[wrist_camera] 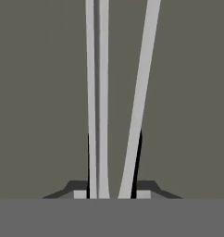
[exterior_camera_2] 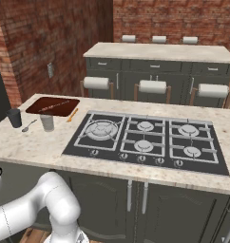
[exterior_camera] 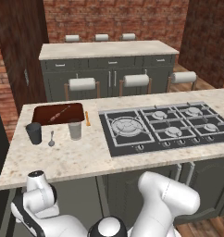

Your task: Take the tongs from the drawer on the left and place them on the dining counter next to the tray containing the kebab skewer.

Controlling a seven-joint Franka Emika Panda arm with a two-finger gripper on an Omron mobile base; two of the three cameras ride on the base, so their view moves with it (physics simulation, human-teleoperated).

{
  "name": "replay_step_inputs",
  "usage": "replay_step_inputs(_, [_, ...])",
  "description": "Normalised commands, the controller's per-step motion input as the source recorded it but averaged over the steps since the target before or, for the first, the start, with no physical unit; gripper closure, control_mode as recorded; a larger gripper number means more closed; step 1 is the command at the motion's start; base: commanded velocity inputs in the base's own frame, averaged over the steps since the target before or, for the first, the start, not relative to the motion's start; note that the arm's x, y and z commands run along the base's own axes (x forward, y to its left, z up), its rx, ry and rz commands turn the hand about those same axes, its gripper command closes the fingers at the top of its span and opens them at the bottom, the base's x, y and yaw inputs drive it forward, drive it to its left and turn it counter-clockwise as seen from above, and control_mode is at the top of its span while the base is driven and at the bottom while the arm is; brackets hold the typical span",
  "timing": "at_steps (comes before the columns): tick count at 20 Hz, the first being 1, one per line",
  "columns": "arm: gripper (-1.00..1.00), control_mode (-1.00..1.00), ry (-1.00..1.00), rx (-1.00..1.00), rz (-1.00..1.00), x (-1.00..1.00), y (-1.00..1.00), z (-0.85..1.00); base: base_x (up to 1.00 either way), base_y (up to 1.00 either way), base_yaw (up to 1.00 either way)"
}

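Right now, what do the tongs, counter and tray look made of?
Tongs: pale silver arms, smooth sheen, likely metal; hand shut on them.
Dining counter: beige, speckled, looks like polished stone.
Tray: dark reddish-brown, matte; wood or plastic, can't tell.

tongs [wrist_camera: 97, 92]: far ends cut off at top edge of hand view
skewer [exterior_camera: 59, 113]: brown pieces too small to tell apart
tabletop [exterior_camera: 77, 157]: right end cut off
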Motion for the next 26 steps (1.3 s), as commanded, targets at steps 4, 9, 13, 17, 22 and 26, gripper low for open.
replay_step_inputs(4, [1.00,-1.00,-0.02,0.00,0.00,-0.02,-0.03,0.06,0.00,0.00,0.00])
replay_step_inputs(9, [1.00,-1.00,0.00,0.02,0.05,-0.19,-0.07,0.56,0.00,0.00,0.00])
replay_step_inputs(13, [1.00,-1.00,0.00,0.07,0.07,-0.65,-0.18,0.59,0.00,0.00,0.00])
replay_step_inputs(17, [1.00,-1.00,0.00,0.07,0.07,-0.74,-0.31,0.52,0.00,0.00,0.00])
replay_step_inputs(22, [1.00,-1.00,0.00,0.03,0.07,-0.29,-0.44,0.72,0.00,0.00,0.00])
replay_step_inputs(26, [1.00,-1.00,0.00,0.01,0.04,-0.02,-0.49,0.78,0.00,0.00,0.00])
